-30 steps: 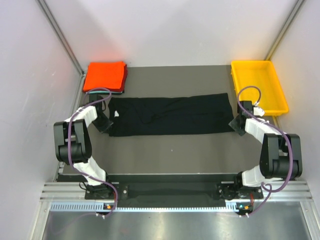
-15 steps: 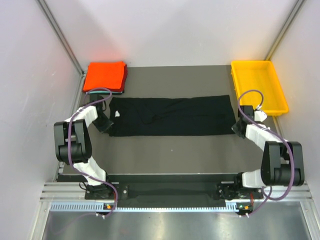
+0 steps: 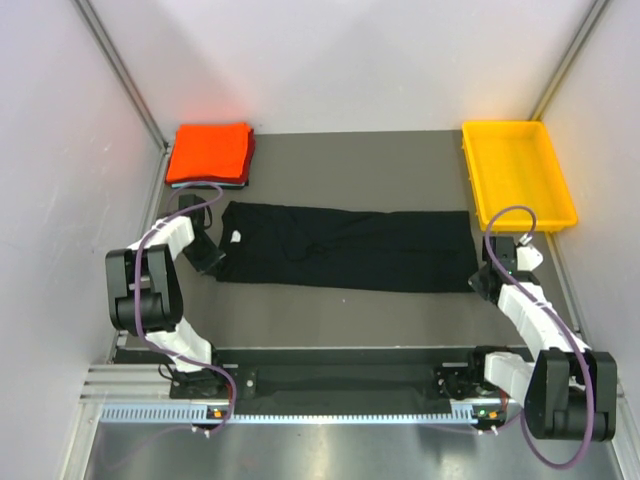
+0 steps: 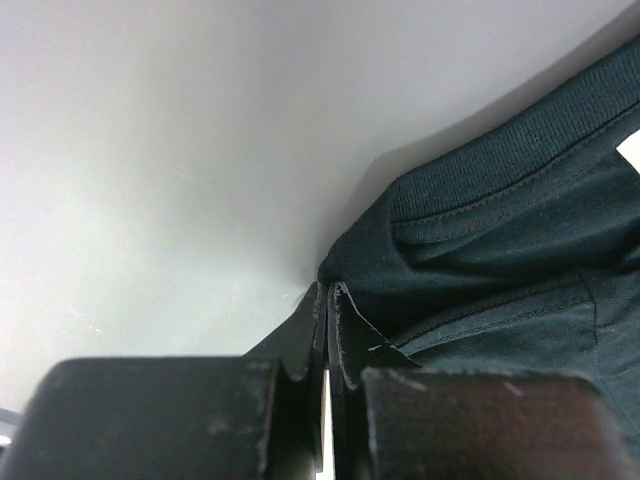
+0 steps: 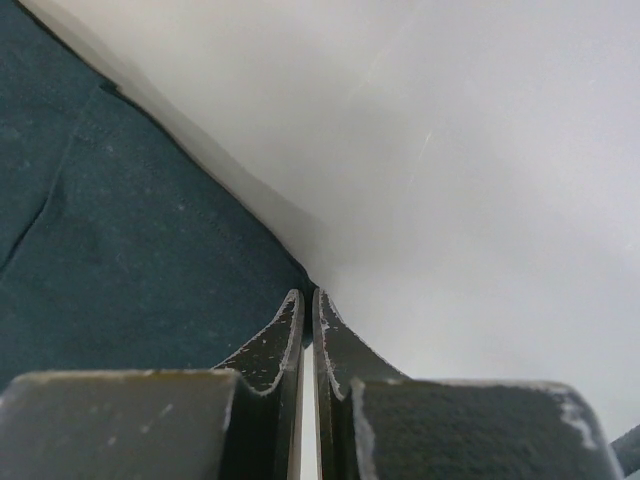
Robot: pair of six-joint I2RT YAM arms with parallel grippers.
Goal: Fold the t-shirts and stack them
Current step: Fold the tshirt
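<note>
A black t-shirt (image 3: 350, 248), folded into a long strip, lies across the middle of the table, with its white neck label (image 3: 236, 237) near the left end. My left gripper (image 3: 212, 258) is shut on the shirt's near left corner by the collar; the left wrist view shows its jaws (image 4: 328, 288) pinching the black t-shirt (image 4: 500, 250). At the strip's near right corner, my right gripper (image 3: 478, 282) is shut on the cloth; in the right wrist view its jaws (image 5: 307, 293) are closed on the shirt's (image 5: 120, 250) edge. A folded orange-red t-shirt (image 3: 210, 152) sits at the back left on a teal one (image 3: 203, 185).
A yellow plastic tray (image 3: 520, 170) stands at the back right, just beyond the right arm. Side walls with metal rails close in the table on the left and right. The arm bases are along the near edge.
The right gripper has closed on the shirt's right corner and drawn it nearer and rightward. The strip now lies stretched and slightly slanted. The left gripper shifted a little nearer.
</note>
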